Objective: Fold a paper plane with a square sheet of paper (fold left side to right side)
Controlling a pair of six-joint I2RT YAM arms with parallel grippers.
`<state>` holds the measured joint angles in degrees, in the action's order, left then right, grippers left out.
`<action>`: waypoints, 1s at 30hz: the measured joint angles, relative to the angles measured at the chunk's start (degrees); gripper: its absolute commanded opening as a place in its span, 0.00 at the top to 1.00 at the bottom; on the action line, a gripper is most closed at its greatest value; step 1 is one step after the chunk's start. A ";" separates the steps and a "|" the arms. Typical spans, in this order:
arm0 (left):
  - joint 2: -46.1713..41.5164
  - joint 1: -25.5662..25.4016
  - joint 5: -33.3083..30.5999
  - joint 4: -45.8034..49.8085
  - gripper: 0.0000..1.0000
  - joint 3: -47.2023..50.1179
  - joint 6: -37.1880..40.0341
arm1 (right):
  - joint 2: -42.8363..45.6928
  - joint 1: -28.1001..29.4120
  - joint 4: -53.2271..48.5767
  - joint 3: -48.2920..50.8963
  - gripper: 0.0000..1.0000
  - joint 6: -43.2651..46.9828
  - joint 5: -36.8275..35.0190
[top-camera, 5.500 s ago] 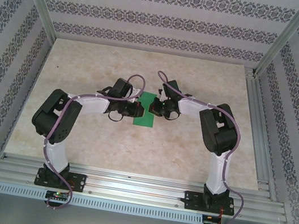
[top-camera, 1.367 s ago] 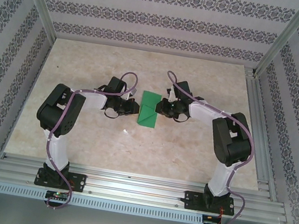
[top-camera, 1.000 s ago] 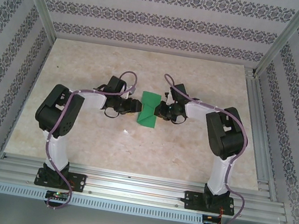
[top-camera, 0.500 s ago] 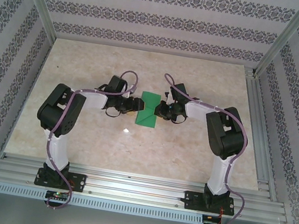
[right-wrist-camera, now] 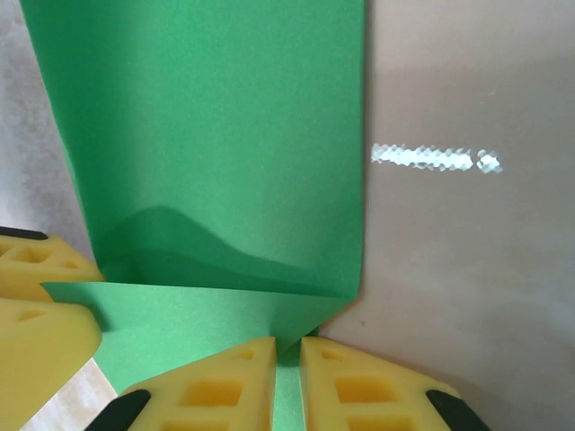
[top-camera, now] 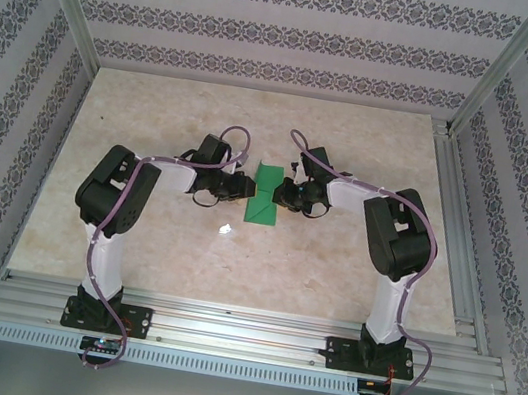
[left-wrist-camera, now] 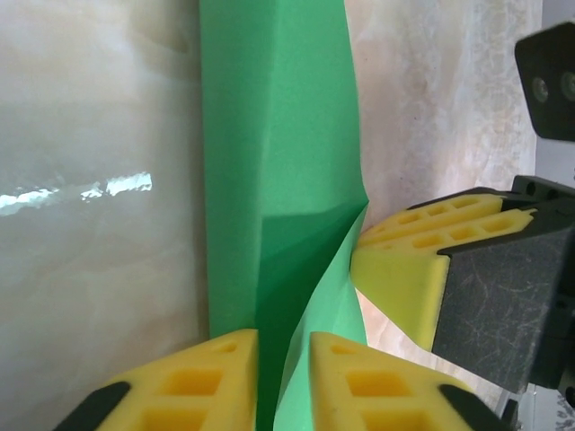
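Note:
The square sheet of paper (top-camera: 261,208) is bright green, folded and creased, and lies mid-table between both grippers. My left gripper (top-camera: 243,188) is at its left edge; in the left wrist view a raised flap of the paper (left-wrist-camera: 269,135) runs up between the yellow fingers (left-wrist-camera: 189,386), and the left gripper (left-wrist-camera: 283,350) is closing on it. From the right, my right gripper (top-camera: 282,196) reaches the sheet's other side. Seen from the right wrist, the right gripper (right-wrist-camera: 287,350) is slightly open at a folded corner of the paper (right-wrist-camera: 216,135). The right gripper's yellow pad (left-wrist-camera: 404,269) touches the flap's edge.
The beige marbled table (top-camera: 335,260) has aluminium frame rails (top-camera: 241,334) along its near edge and a rail (top-camera: 456,230) on the right. Patterned walls close in the back and sides. Both arms' elbows stand out to the sides.
My left gripper slid right onto the paper's left edge and is closing on a flap, which now stands raised. The right gripper opened slightly and barely moved over the last second.

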<state>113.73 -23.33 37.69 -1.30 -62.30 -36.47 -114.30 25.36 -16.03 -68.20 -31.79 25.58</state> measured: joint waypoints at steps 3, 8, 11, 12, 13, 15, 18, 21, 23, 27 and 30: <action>0.00 -0.04 -0.02 0.02 0.88 0.00 0.17 | 0.00 -0.02 -0.02 0.00 0.84 0.02 0.00; -0.15 -0.04 -0.15 0.26 0.89 0.00 0.48 | 0.74 -0.70 -0.98 0.00 0.80 0.44 -0.24; -1.01 -0.04 -0.92 1.90 0.89 0.00 1.55 | 2.80 -1.77 -2.27 0.11 0.74 0.92 -0.66; -1.60 -0.04 -1.25 2.71 0.90 0.00 1.95 | 4.04 -2.32 -2.64 0.28 0.72 1.42 -0.83; -2.27 -0.07 -1.60 3.50 0.89 0.00 2.36 | 5.51 -2.86 -2.89 0.55 0.70 1.86 -1.01; -4.09 -0.07 -2.38 5.05 0.89 0.00 3.10 | 8.31 -3.82 -2.82 1.31 0.65 2.23 -1.11; -7.26 -0.07 -3.17 6.54 0.89 0.02 3.76 | 12.52 -5.25 -1.57 3.65 0.59 2.82 -0.61; -10.45 -0.07 -3.52 6.97 0.89 0.46 3.89 | 14.73 -6.36 1.77 6.93 0.55 2.34 1.36; -12.07 -0.07 -3.52 6.97 0.89 0.79 3.89 | 14.93 -6.67 4.92 9.29 0.51 1.05 3.61; -13.57 -0.07 -3.52 7.02 0.89 1.33 3.87 | 14.88 -6.67 12.33 13.25 0.48 -3.32 8.63; -13.62 -0.07 -3.52 7.06 0.89 1.86 3.87 | 14.36 -6.62 18.27 13.86 0.47 -6.99 11.54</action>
<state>100.12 -23.40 34.17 5.76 -60.45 -32.60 -99.94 18.74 2.24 -54.35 -38.79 37.12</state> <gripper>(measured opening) 0.107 0.528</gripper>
